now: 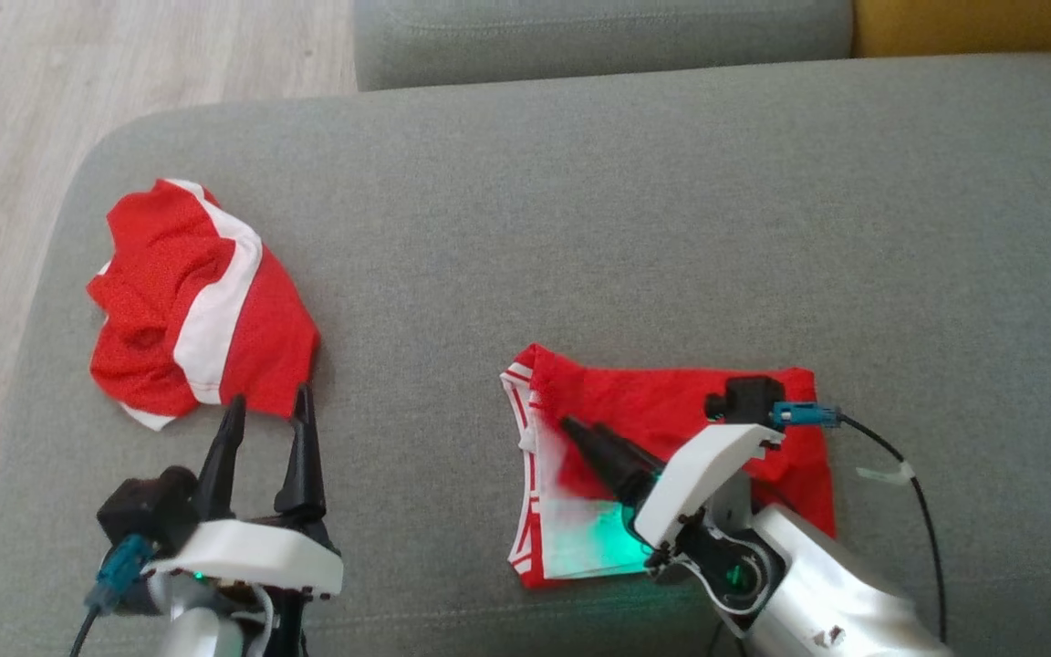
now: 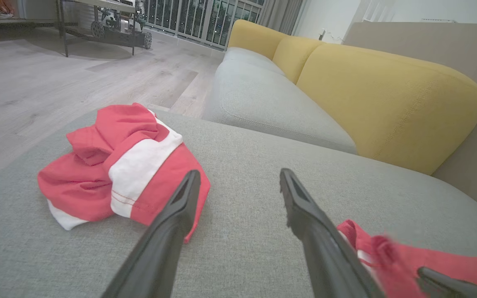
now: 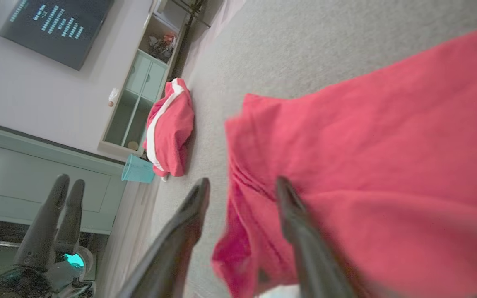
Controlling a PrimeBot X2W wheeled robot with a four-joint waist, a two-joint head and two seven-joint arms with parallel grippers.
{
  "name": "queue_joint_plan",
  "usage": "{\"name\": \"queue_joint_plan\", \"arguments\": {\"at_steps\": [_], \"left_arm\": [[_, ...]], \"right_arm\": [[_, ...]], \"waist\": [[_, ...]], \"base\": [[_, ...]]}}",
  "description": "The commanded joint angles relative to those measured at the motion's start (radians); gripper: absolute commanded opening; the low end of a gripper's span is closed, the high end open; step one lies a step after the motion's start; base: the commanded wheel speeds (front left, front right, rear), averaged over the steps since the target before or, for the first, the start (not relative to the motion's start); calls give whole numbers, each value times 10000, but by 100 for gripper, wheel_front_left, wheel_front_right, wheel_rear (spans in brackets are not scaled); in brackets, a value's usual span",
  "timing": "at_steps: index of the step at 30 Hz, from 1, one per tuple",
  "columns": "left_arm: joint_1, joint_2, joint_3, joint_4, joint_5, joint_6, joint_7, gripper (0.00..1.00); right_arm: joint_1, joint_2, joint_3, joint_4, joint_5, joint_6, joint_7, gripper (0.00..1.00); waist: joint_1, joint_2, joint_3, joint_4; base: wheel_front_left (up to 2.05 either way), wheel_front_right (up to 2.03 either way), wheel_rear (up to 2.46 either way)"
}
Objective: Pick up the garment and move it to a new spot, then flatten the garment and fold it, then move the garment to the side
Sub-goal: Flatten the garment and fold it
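Red garment [image 1: 653, 406] partly hidden under right arm [image 1: 817, 584]; right jaws parted over it, left jaws spread.

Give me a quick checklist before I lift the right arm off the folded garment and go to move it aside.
1. Jaws of the right gripper parted: ok.
2. folded garment free of that gripper's fingers: cannot tell, the cloth around them is blurred.
3. Fold lying flat on the sofa cushion: ok where visible; the right arm covers part of it.
4. left gripper open: ok.
5. left gripper clear of the crumpled garment: cannot tell, its tips sit right at the cloth's near edge.
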Motion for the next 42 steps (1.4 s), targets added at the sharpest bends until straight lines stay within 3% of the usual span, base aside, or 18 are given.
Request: {"name": "queue_joint_plan", "arguments": {"at_steps": [1,12,18,25,28,33,37,38,42], "left_arm": [[-463,53,325,-271,-46,50,-122,100],[-256,53,511,-420,-48,113,-122,100],[-222,53,569,-521,-62,122,-122,100],[-322,53,537,-680,-71,161,-122,100],[-340,53,522,-751,-76,194,-122,100],[-366,53,493,-825,-61,193,-122,100],[-285,53,440,-824,-16,191,-122,100],[-220,53,419,-778,13,188,-122,100],[-104,53,420,-767,13,215,-122,100]], "right_arm": [[-435,129,385,-215,321,0,-282,100],[-1589,129,772,594,718,0,-1521,100],[-2302,-49,453,1299,-526,0,-2132,100],[-2374,-1221,-157,1305,-3022,0,-2764,100],[-1974,-1695,-903,840,-4305,0,-2825,100],[-381,-1908,-3433,-1208,-7213,0,-2833,100],[1360,-1266,-5218,-3126,-9593,0,-2835,100],[2096,-764,-5889,-3896,-10388,0,-2835,100],[3039,-179,-6607,-4849,-11251,0,-2836,100]], "waist": [[0,0,-122,-42],[0,0,-389,-473],[0,0,-387,-753],[0,0,-291,-1024],[0,0,-241,-1113],[0,0,-145,-1211],[0,0,-108,-1263],[0,0,-95,-1287],[0,0,-83,-1316]], "base": [[0,0,0],[0,0,0],[0,0,0],[0,0,0],[0,0,0],[0,0,0],[0,0,0],[0,0,0],[0,0,0]]}}
